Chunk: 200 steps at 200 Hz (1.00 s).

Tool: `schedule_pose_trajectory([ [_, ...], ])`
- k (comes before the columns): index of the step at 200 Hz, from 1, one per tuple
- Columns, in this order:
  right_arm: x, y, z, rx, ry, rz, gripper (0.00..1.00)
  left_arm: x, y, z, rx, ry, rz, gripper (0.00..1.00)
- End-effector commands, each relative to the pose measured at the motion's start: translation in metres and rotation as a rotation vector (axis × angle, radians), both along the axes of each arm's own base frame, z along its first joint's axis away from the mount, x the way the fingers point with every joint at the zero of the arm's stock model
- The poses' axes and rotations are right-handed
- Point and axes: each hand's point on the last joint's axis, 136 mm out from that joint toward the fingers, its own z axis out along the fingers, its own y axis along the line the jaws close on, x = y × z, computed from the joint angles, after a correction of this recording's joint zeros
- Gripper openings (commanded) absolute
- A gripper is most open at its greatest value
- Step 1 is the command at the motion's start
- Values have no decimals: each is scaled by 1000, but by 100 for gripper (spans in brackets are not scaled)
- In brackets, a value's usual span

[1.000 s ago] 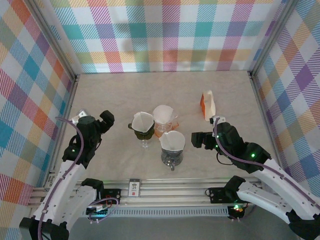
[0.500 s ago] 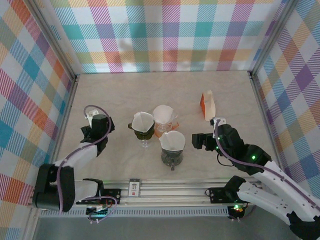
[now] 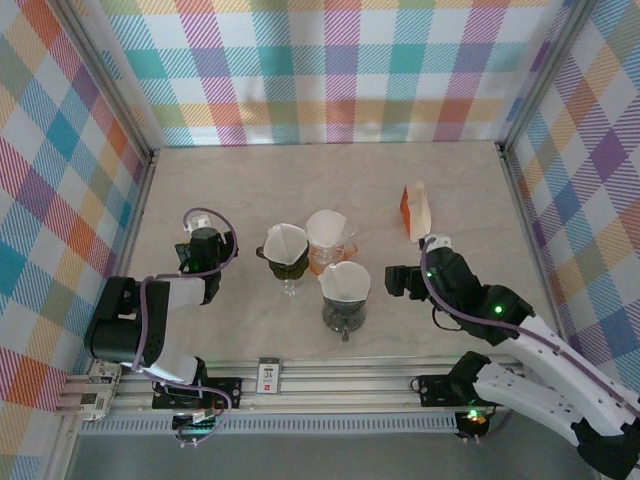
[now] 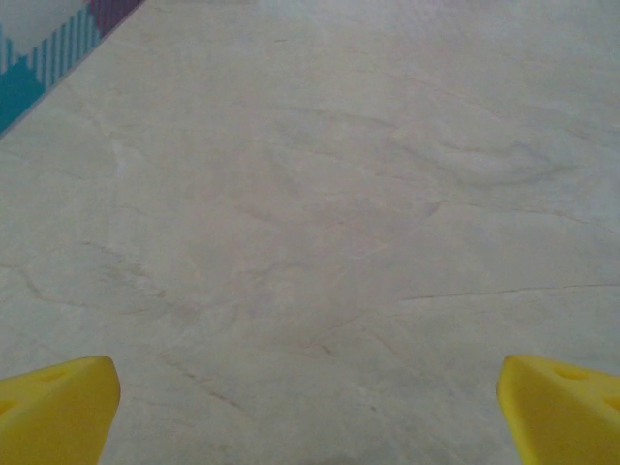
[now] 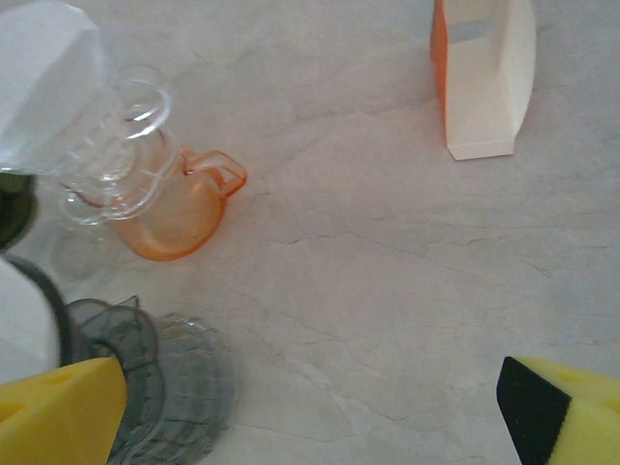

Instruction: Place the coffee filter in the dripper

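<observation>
Three drippers stand mid-table, each with a white paper filter in it: a dark green one, an orange one and a grey one. An orange-and-white filter holder stands to their right. My right gripper is right of the grey dripper, open and holding nothing. The right wrist view has its gripper over bare table, with the orange dripper, grey dripper and holder around it. My left gripper, left of the green dripper, stands open low over bare table.
Plaid walls close the table in on three sides, and a metal rail runs along the near edge. A wall corner lies ahead-left of the left gripper. Bare marble-look tabletop stretches behind the drippers.
The left arm has come down and forward, with its gripper staying left of the green dripper. The right gripper has barely shifted.
</observation>
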Motion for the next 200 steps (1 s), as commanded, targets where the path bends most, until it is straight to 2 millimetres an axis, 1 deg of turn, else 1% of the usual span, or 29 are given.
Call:
schedule_pose_trajectory([
  [1,15,-11,18,2,-72,-87,99,7,-17,2,-38,-66,-143,100],
  [8,18,-11,20,-3,-79,-93,99,8,-18,7,-20,-150,-150,100],
  [15,23,-12,21,-10,-85,-99,99,2,-11,5,-28,-112,-98,100],
  [20,27,-16,23,-20,-92,-116,99,3,-6,5,-27,-104,-64,100],
  [26,31,-18,24,-29,-98,-129,99,5,-8,7,-8,-122,-71,100],
  [33,37,-21,25,-43,-113,-135,99,5,-10,4,-9,-95,-74,100],
  [45,51,-19,21,-68,-148,-100,99,5,-9,5,-5,-103,-72,100],
  [52,59,-22,18,-79,-165,-107,99,5,-10,5,-7,-101,-74,100],
  [72,86,-46,7,-118,-211,-188,99,5,-9,6,-6,-106,-73,100],
  [96,116,-79,-1,-235,-315,-242,99,5,-9,5,-5,-103,-72,100],
  [109,124,-95,-9,-268,-343,-261,99,5,-10,5,-5,-103,-72,100],
  [120,131,-110,-21,-234,-335,-282,99,5,-9,5,-5,-102,-73,100],
  [131,138,-117,-34,-206,-346,-286,99,5,-9,5,-6,-102,-71,100],
  [138,143,-118,-40,-193,-355,-279,99,5,-9,5,-5,-102,-71,100],
  [148,150,-110,-49,-171,-370,-226,99,5,-10,5,-5,-102,-74,100],
  [153,154,-108,-51,-168,-381,-219,99,5,-10,5,-5,-102,-73,100],
  [160,160,-107,-59,-166,-381,-212,99,5,-10,5,-5,-102,-74,100],
  [184,172,-110,-84,-159,-358,-205,99,5,-10,5,-4,-102,-72,100],
  [187,175,-110,-81,-147,-378,-202,99,5,-10,5,-4,-103,-73,100],
  [200,179,-109,-91,-125,-367,-177,99,5,-10,5,-5,-102,-71,100],
])
